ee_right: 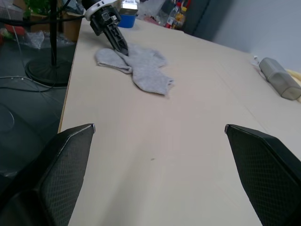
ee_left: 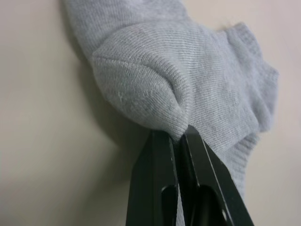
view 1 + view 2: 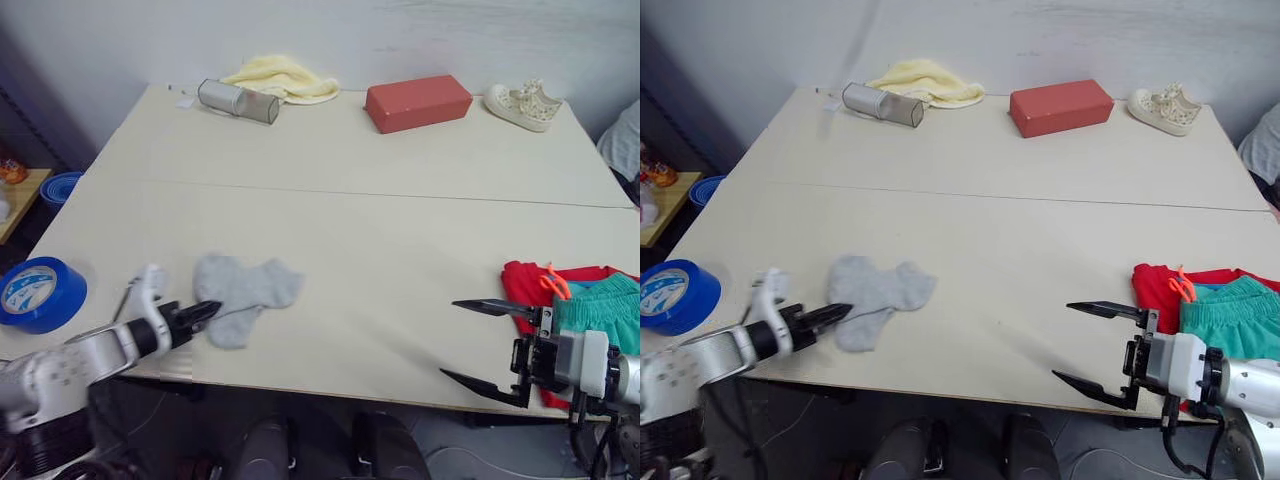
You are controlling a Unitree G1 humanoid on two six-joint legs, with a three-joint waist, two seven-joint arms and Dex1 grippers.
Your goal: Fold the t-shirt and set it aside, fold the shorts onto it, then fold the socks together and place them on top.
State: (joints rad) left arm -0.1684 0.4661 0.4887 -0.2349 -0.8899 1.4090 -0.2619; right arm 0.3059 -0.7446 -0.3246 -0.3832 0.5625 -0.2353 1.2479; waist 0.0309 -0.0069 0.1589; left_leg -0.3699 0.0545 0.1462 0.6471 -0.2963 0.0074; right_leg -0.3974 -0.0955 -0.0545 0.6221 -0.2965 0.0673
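Big cream table (image 3: 380, 230) against a pale wall, and at the near right edge the red t-shirt (image 3: 522, 284) is lying with the teal shorts (image 3: 600, 308) on top, orange drawstring showing. The grey socks (image 3: 240, 296) sit overlapped near the front left edge, and the left gripper (image 3: 208, 311) is pinched tight on a fold of them, while the right gripper (image 3: 480, 343) hangs over the front edge just beside the shirt with its fingers spread wide and nothing in them. Along the back there's a red-brown block (image 3: 418, 102), a yellow cloth (image 3: 282, 78), a grey plastic container on its side (image 3: 238, 101) and a white sneaker (image 3: 524, 105), plus a roll of blue tape (image 3: 38, 293) at the front left corner.
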